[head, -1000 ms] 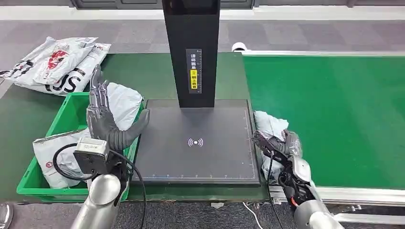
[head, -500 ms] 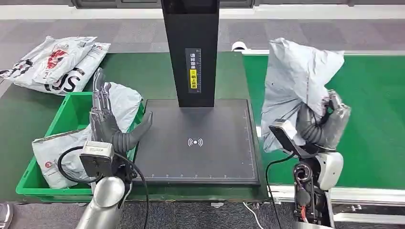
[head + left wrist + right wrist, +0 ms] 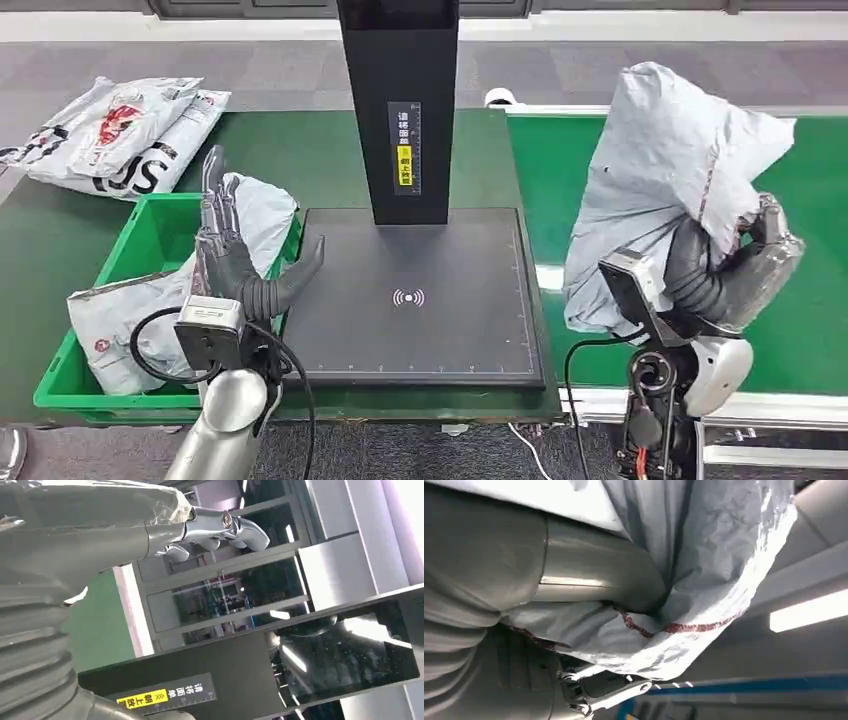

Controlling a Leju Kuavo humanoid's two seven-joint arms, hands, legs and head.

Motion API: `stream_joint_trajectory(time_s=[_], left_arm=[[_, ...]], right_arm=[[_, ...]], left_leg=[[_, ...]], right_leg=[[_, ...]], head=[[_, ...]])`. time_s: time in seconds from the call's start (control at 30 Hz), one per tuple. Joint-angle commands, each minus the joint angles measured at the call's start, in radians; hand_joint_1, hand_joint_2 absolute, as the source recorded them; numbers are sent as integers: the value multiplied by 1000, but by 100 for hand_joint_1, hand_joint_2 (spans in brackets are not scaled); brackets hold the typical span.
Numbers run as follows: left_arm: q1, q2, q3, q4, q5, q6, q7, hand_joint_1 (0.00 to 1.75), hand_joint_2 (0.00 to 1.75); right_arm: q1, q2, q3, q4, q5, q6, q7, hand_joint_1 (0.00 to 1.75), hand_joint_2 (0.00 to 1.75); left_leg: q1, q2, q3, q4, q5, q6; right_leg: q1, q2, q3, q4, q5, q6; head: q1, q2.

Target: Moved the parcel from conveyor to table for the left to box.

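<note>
The right hand gripped a grey plastic parcel, holding it raised above the green conveyor, just to the right of the black scanner table. The parcel was a crumpled, soft poly mailer, puffed at its top and rising above the hand, with a thin red line printed across its creased skin. The left hand stood upright with fingers spread and holding nothing, beside the green bin that held other grey bags.
</note>
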Motion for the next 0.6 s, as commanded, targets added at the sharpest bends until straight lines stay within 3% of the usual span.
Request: stream_joint_trajectory(time_s=[0.03,0.13,0.27,0.6], left_arm=[[-83,29,-32,69,41,-3,-10,0,175],[-96,31,-37,69,52,-8,-7,0,175],[-100,26,-43,80,52,-7,-7,0,175],[-126,19,-49,117,71,-2,-17,0,175]], right_arm=[[-275,-141,489,689,-80,165,230,175,175],[-344,-126,523,817,-107,172,219,175,175],[-351,-115,542,838,-111,180,214,175,175],[-386,-68,604,909,-122,209,207,175,175]], left_leg=[[0,14,4,-1,-1,0],[1,16,5,-3,1,0],[1,5,2,-2,4,-2],[1,4,2,-2,5,-2]], right_leg=[[1,13,0,-1,4,-1],[1,13,1,-2,5,-2],[3,3,0,-1,4,-3],[2,2,-1,0,4,-4]], head=[[0,0],[0,0],[0,0],[0,0]])
